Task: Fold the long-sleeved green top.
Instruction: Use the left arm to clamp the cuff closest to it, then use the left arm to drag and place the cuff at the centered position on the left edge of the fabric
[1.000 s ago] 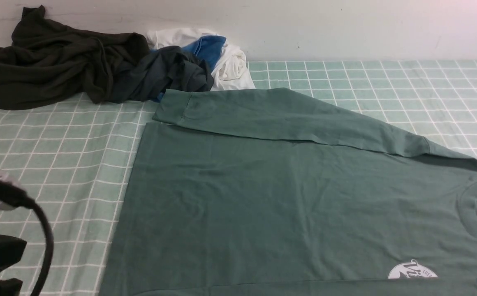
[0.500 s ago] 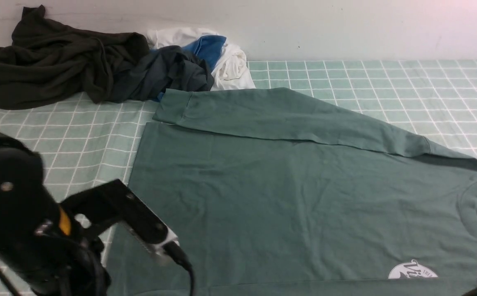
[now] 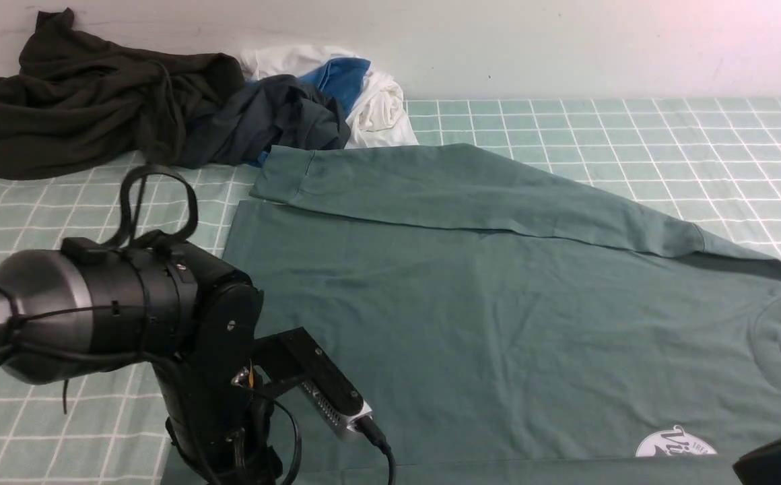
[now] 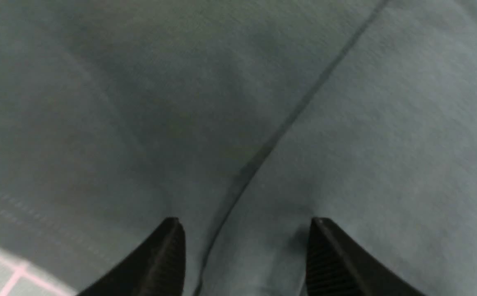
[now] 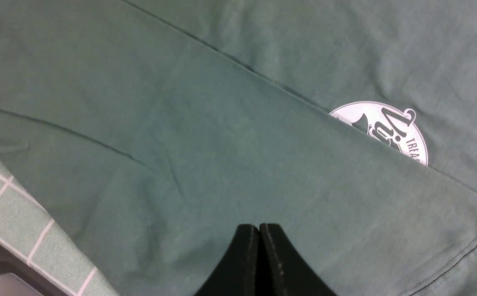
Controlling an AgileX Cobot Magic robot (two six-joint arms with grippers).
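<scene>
The green long-sleeved top lies flat on the table, neck to the right, hem to the left. Its far sleeve is folded across the body. The white logo peeks out beside a fold of cloth, also in the right wrist view. My left arm reaches over the top's near left corner. The left gripper is open just above the cloth, a fold edge running between its fingers. The right gripper is shut and empty over the top.
A pile of clothes sits at the back left against the wall: a dark-olive garment, a charcoal-navy one, white cloth and blue cloth. A green checked tablecloth covers the table.
My left arm has swung in from the left edge to the top's near left corner, and its jaws have opened. A dark part of the right arm has appeared at the bottom right.
</scene>
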